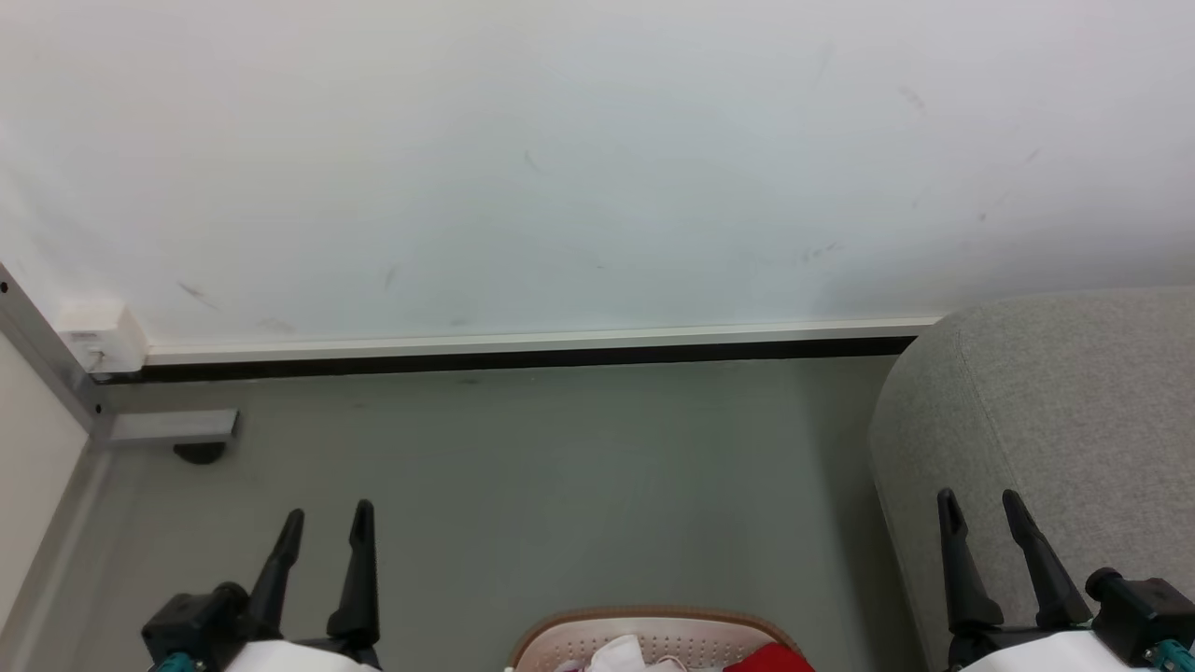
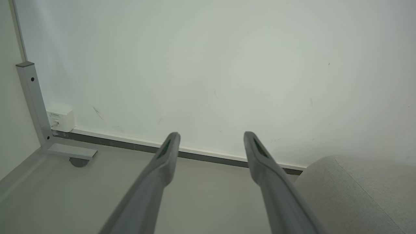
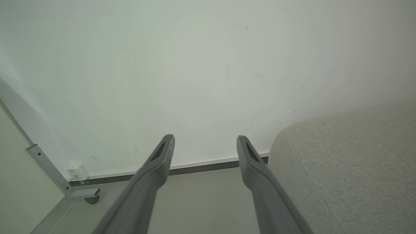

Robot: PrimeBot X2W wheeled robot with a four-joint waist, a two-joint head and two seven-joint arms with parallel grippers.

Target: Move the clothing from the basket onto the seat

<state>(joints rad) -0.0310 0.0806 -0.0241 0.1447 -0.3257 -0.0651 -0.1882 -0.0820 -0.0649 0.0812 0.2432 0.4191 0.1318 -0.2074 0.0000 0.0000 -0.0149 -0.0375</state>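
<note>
Your basket (image 1: 644,616) sits bottom centre of head view, cut off by the frame edge. Clothing (image 1: 770,659) is inside it: red at right, white fabric beside. Seat (image 1: 1055,401) is near on the right, w/ rounded edge facing the basket. Floor (image 1: 560,467) runs open to the wall (image 1: 560,140). L gripper (image 1: 330,510) is spread over the floor, gripping nothing. R gripper (image 1: 978,495) is spread too, at the seat's edge.
</note>
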